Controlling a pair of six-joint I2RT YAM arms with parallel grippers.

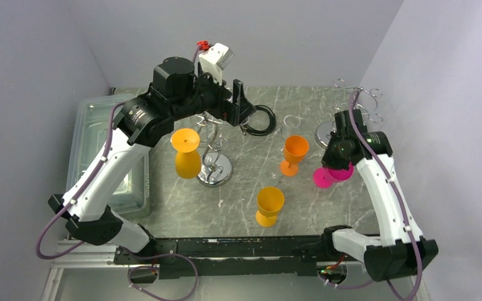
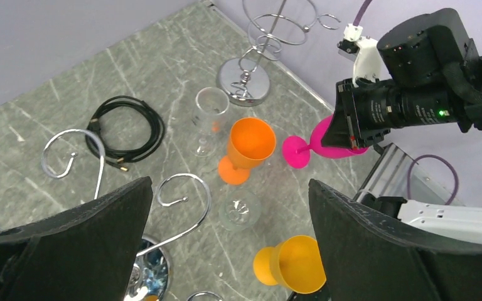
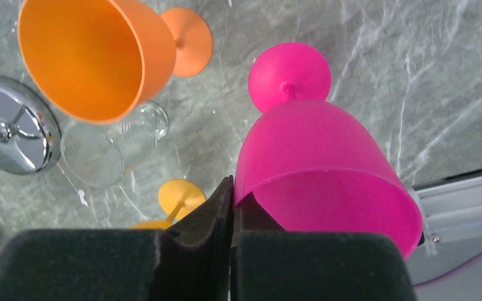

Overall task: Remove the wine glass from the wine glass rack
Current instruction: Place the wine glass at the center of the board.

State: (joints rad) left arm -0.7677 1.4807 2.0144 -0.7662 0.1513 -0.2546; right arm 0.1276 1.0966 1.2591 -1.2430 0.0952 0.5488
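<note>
The wine glass rack (image 1: 215, 170) stands mid-table on its mirror disc base, and its curled chrome arms (image 2: 184, 199) show below my left wrist. A yellow-orange wine glass (image 1: 187, 155) hangs upside down from one arm on the rack's left. My left gripper (image 1: 241, 106) hovers open above the rack's right side, apart from that glass, with nothing between its fingers (image 2: 100, 232). My right gripper (image 1: 337, 168) is shut on the rim of a tilted pink wine glass (image 3: 317, 169), whose foot (image 1: 322, 178) points down at the table.
An orange glass (image 1: 294, 153), a yellow-orange glass (image 1: 269, 205) and a clear glass (image 2: 240, 210) stand between the arms. A second chrome glass rack is at the back right. A black cable coil (image 1: 260, 120) lies behind the rack. A clear bin (image 1: 100, 150) sits far left.
</note>
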